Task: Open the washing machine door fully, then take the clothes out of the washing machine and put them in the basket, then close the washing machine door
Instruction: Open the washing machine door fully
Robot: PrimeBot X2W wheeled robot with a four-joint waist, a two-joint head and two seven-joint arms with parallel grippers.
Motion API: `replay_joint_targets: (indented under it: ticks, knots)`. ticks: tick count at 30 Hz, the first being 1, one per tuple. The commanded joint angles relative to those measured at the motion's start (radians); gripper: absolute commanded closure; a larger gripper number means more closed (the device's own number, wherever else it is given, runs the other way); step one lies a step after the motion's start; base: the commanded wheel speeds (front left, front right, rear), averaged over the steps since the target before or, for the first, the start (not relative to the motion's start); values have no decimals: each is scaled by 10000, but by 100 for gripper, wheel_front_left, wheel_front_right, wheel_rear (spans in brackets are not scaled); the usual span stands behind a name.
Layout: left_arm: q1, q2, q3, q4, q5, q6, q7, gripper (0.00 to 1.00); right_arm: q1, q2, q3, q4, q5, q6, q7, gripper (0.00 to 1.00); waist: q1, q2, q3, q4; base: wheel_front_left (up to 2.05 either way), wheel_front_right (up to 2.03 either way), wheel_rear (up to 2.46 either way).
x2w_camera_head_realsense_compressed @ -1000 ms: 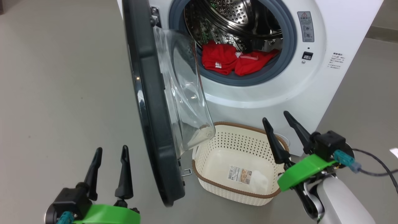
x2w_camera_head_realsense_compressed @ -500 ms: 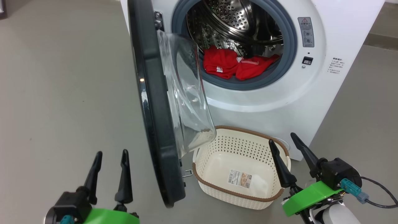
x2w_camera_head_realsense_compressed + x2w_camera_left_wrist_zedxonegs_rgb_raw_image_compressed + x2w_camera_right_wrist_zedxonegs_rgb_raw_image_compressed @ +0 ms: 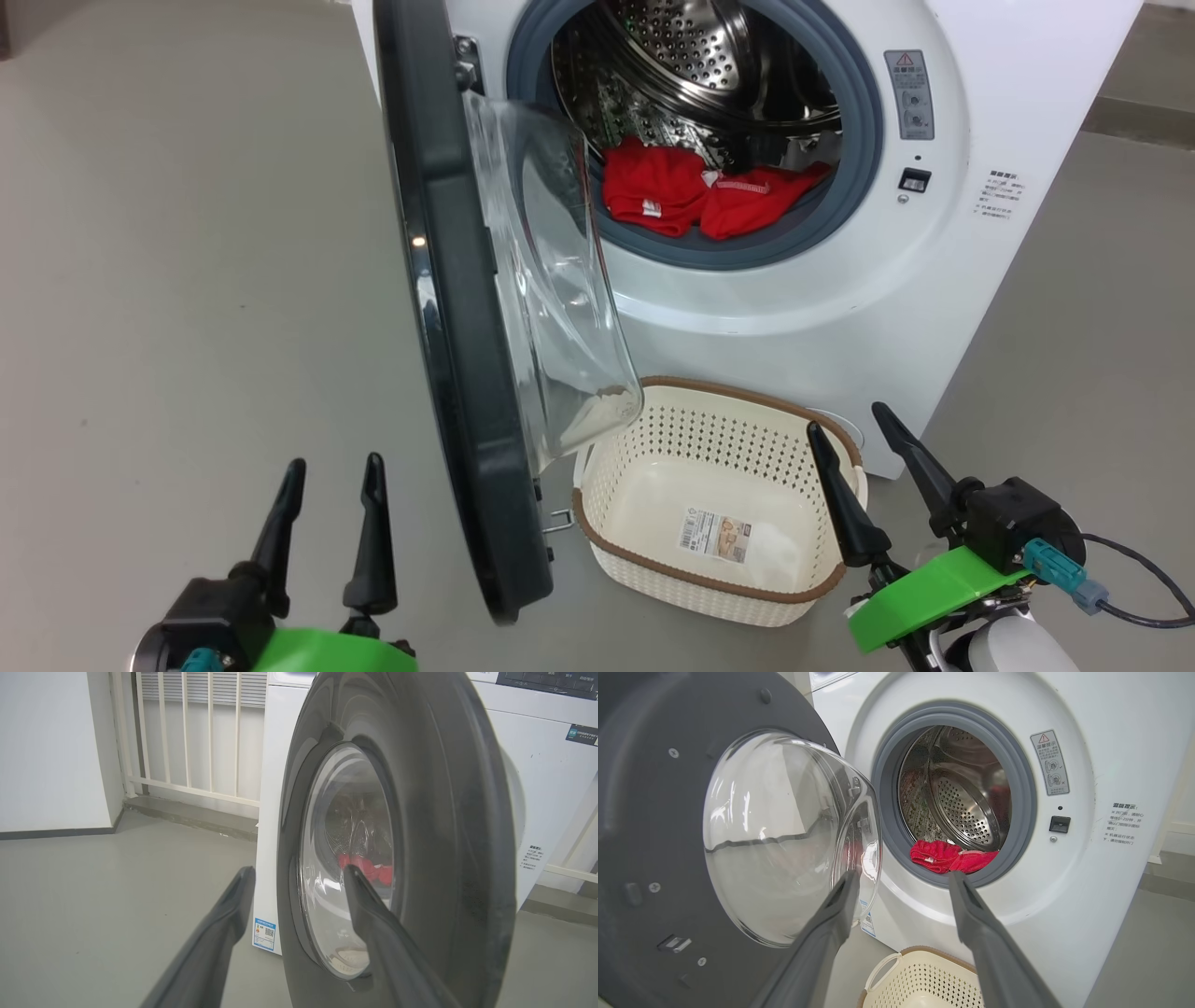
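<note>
The washing machine (image 3: pixel 822 308) stands ahead, its round black-rimmed door (image 3: pixel 457 327) swung out about halfway, edge-on to me, glass bowl (image 3: pixel 784 830) bulging toward the drum. Red clothes (image 3: pixel 700 191) lie at the drum's front lip, also seen as red clothes (image 3: pixel 952 856). The cream basket (image 3: pixel 653 560) sits on the floor below the opening, holding nothing but its label. My left gripper (image 3: pixel 336 471) is open, low, left of the door's outer face (image 3: pixel 444 826). My right gripper (image 3: pixel 850 425) is open beside the basket's right rim, apart from it.
Grey floor (image 3: pixel 187 233) spreads wide to the left of the door. A white wall and railing (image 3: pixel 187 742) stand behind the machine's left side. A cable (image 3: pixel 1139 588) trails from my right wrist.
My right gripper has dropped lower and rightward, off the basket's rim area toward its right side. The head camera shifted slightly. The door, clothes and left gripper stay as they were.
</note>
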Motion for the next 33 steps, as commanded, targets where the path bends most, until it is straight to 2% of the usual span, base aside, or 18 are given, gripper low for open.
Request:
replay_joint_targets:
  ticks: [1, 3, 4, 5, 12, 19, 26, 33]
  knots:
    - [-161, 187, 316, -223, -108, 30, -87, 0, -208, 33, 251, -293, 44, 73, -64, 0, 0, 0, 15, -8, 0, 0, 0]
    - [-179, 207, 321, -211, -119, 29, -92, 0, -232, 33, 257, -312, 57, 73, -64, 0, 0, 0, 40, -19, 0, 0, 0]
    - [-199, 214, 319, -221, -115, 38, -91, 59, -235, 33, 261, -321, 58, 73, -64, 0, 0, 0, 52, -24, 0, 0, 0]
    - [-225, 248, 309, -245, -54, 69, -94, 100, -232, 33, 268, -327, 55, 73, -64, 0, 0, 0, 59, -31, 0, 0, 0]
    - [-675, 312, 373, -715, 38, 161, -119, 100, -227, 33, 273, -317, 63, 73, -64, 0, 0, 0, 139, -72, 0, 0, 0]
    - [-1333, 220, 415, -1838, 82, 249, -156, 100, -293, 33, 234, -351, 125, 73, -64, 0, 0, 0, 167, -135, 0, 0, 0]
    - [-1868, 80, 282, -3043, 177, 37, -202, 100, -322, 33, 275, -343, 221, 73, -64, 0, 0, 0, 205, -273, 0, 0, 0]
    - [-1856, -70, -642, -3766, 343, -283, -49, 100, -339, 33, 217, -329, 227, 73, -64, 0, 0, 0, 289, -373, 0, 0, 0]
